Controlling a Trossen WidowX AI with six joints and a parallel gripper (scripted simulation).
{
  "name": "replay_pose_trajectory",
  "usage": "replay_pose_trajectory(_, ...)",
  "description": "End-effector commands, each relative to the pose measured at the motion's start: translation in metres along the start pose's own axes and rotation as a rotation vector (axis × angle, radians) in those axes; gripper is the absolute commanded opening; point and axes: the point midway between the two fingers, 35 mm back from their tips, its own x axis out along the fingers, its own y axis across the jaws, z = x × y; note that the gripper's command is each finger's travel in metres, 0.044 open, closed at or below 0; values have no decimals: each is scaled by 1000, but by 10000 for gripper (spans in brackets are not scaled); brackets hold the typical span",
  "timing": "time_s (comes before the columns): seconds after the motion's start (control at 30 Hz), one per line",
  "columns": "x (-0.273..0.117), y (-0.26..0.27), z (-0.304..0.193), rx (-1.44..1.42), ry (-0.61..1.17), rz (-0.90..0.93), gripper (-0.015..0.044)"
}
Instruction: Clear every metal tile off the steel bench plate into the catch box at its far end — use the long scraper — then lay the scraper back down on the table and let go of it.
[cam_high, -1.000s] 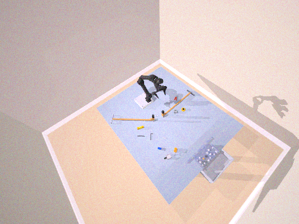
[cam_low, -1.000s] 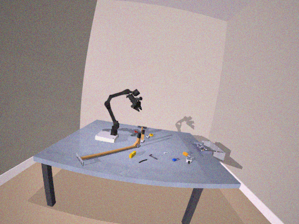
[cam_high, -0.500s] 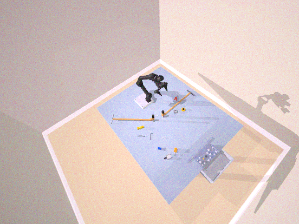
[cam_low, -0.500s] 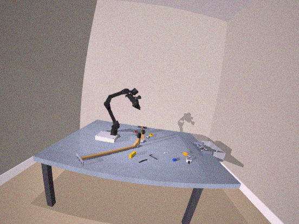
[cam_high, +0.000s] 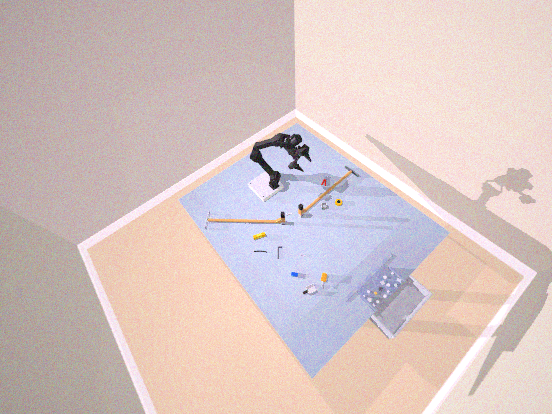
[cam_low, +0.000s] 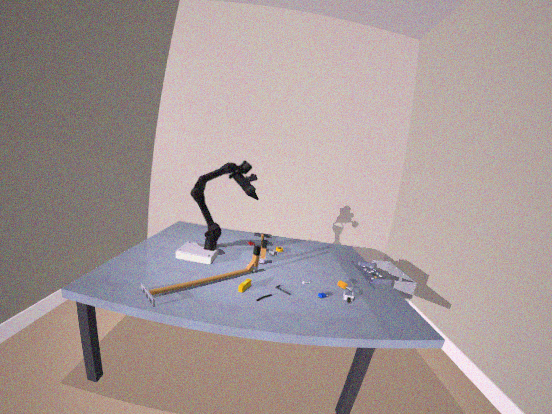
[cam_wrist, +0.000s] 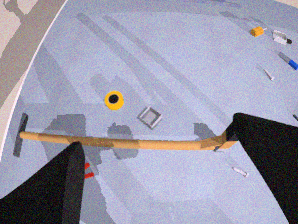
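Observation:
My gripper (cam_high: 306, 165) (cam_low: 257, 188) (cam_wrist: 161, 135) is open and empty, high above the table near the arm's base. A long wooden-handled tool (cam_high: 327, 191) (cam_wrist: 150, 145) with a wide dark head lies below it; its dark-tipped grip end points towards the table's middle. A second long wooden-handled tool (cam_high: 245, 220) (cam_low: 200, 284) with a thin pale head lies on the near left. Which one is the scraper is unclear. Several small tiles (cam_high: 385, 296) (cam_low: 372, 270) are spread on the steel plate at the far end. The catch box (cam_high: 382, 329) (cam_low: 405, 286) adjoins the plate and looks empty in the top view.
A yellow ring (cam_high: 339, 202) (cam_wrist: 114, 106), a small grey square part (cam_wrist: 150, 117) and a red item (cam_high: 324, 182) (cam_wrist: 88, 175) lie beside the dark-headed tool. A yellow block (cam_high: 259, 236) (cam_low: 244, 285), a hex key (cam_high: 279, 251), a blue item (cam_high: 295, 274) and an orange item (cam_high: 324, 277) lie farther along.

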Motion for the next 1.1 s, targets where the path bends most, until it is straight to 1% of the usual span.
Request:
replay_pose_trajectory(0.0,-8,11,3,-45,-25,55,440)
replay_pose_trajectory(1.07,-57,90,-10,-374,-114,446,440)
